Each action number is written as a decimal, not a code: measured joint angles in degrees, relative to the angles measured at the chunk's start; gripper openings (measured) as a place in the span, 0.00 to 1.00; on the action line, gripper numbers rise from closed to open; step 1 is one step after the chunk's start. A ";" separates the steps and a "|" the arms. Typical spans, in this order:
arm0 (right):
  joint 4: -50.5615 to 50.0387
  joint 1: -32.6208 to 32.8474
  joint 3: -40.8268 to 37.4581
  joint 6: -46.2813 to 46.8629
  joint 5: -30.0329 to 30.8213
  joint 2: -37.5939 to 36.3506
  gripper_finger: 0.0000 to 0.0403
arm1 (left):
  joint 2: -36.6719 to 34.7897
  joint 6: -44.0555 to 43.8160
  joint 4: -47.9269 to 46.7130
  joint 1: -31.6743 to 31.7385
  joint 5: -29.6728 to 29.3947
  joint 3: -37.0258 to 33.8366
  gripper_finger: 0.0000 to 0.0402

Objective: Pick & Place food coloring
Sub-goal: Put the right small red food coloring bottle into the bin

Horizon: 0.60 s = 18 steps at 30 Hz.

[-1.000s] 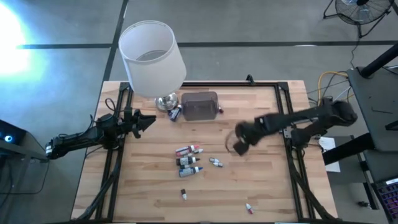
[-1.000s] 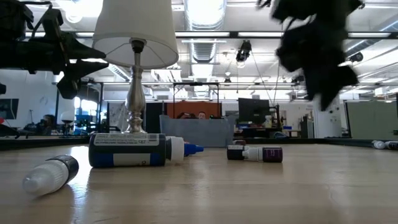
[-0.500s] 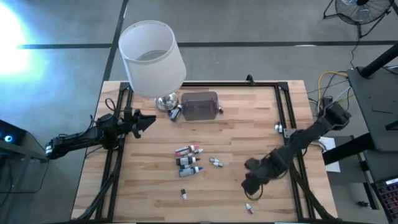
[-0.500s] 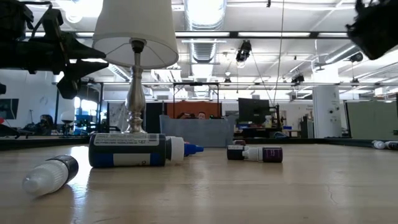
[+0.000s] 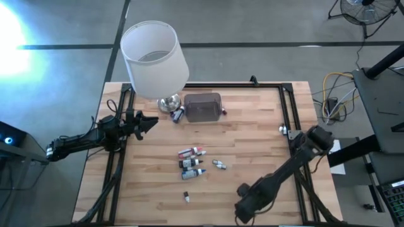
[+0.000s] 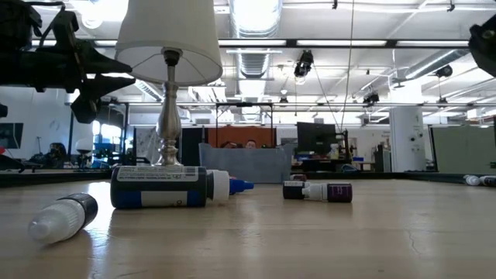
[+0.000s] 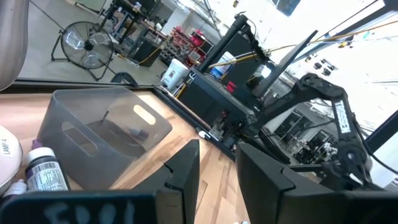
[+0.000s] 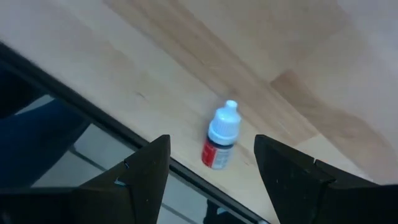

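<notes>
The food coloring bottles lie on their sides on the wooden table: a cluster (image 5: 192,161) in the middle, a pair (image 5: 219,165) to its right, and a single one (image 5: 187,197) toward the near edge. My right gripper (image 5: 245,208) is open at the near edge. It hovers over a red-bodied, white-capped bottle (image 8: 220,140) that lies between its fingers (image 8: 147,169) without touching them; the high view hides this bottle. My left gripper (image 5: 150,121) waits open at the table's left side, pointing at the grey box (image 7: 99,127).
A white-shaded lamp (image 5: 154,60) on a chrome base stands at the far left, with the translucent grey box (image 5: 203,107) beside it and bottles (image 5: 178,114) between them. Black rails (image 5: 289,120) frame the table. The red bottle lies close to the near edge.
My right gripper has swept from right of the table's middle toward the near edge, ending over the red bottle there. In the low view it has left the picture at the upper right. No bottle has moved.
</notes>
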 joint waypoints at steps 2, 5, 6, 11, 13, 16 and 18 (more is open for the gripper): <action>-2.16 0.49 2.02 1.43 -0.24 2.00 0.57 | 0.02 0.00 -0.02 0.01 0.01 -0.01 0.21; -4.72 1.16 4.46 3.13 -0.25 4.91 0.57 | 0.02 0.00 -0.02 0.00 0.00 0.01 0.21; -5.36 1.38 4.99 3.42 -0.24 5.75 0.57 | 0.02 0.00 -0.02 0.00 0.00 -0.01 0.21; -6.40 1.82 6.64 5.26 -0.77 8.04 0.56 | 0.00 0.00 -0.02 0.02 0.00 -0.01 0.21; -6.40 1.98 6.56 5.90 -0.70 8.21 0.54 | 0.02 0.00 -0.02 0.02 0.00 -0.01 0.21; -6.76 1.99 6.25 5.88 -0.69 8.25 0.48 | 0.02 0.00 -0.02 0.00 0.01 0.00 0.21; -7.56 1.99 6.23 5.88 -0.65 8.35 0.43 | 0.00 0.00 -0.02 0.02 0.01 0.00 0.21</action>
